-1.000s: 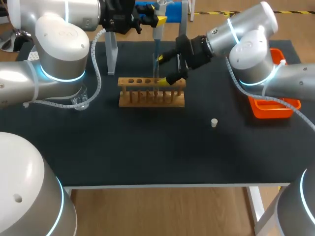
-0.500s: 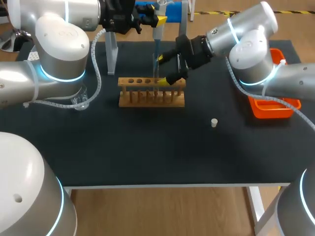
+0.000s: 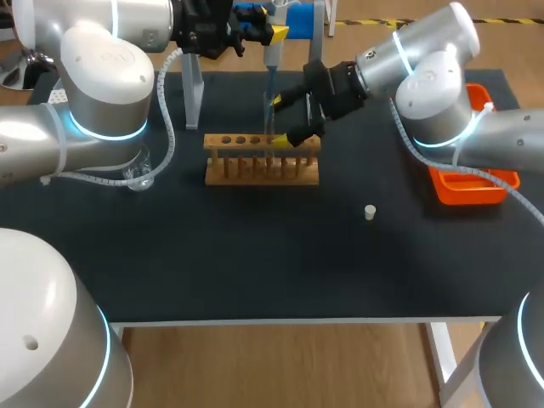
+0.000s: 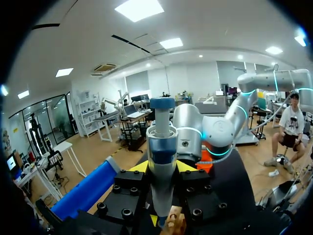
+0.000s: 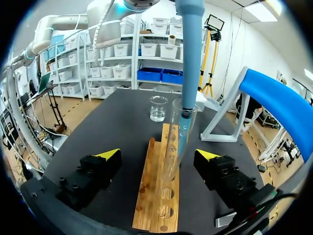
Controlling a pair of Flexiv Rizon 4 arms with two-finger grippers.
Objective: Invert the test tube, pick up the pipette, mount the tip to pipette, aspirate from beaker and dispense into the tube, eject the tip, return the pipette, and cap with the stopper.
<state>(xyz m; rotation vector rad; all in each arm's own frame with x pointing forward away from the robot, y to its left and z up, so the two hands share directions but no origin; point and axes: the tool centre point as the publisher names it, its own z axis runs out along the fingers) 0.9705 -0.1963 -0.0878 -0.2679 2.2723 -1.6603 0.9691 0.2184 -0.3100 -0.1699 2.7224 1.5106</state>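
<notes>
The left gripper [image 4: 162, 167] pinched the pipette [image 4: 161, 142] upright, its lower end inside the tube [image 5: 172, 157]. The right gripper [image 5: 158, 155] stood spread, with the tube between its fingers, untouched.

Blue pipette [image 5: 190, 58] upright, tip [image 5: 182, 133] inside clear test tube [image 5: 174, 147] standing in rack [image 5: 157, 198]; white stopper [image 3: 370, 212] well apart.

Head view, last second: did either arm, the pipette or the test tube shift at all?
Nothing visibly changed. The left gripper holds the pipette, which reaches down into the test tube standing in the rack; the right gripper is open around the tube without touching it; the stopper lies on the table.
</notes>
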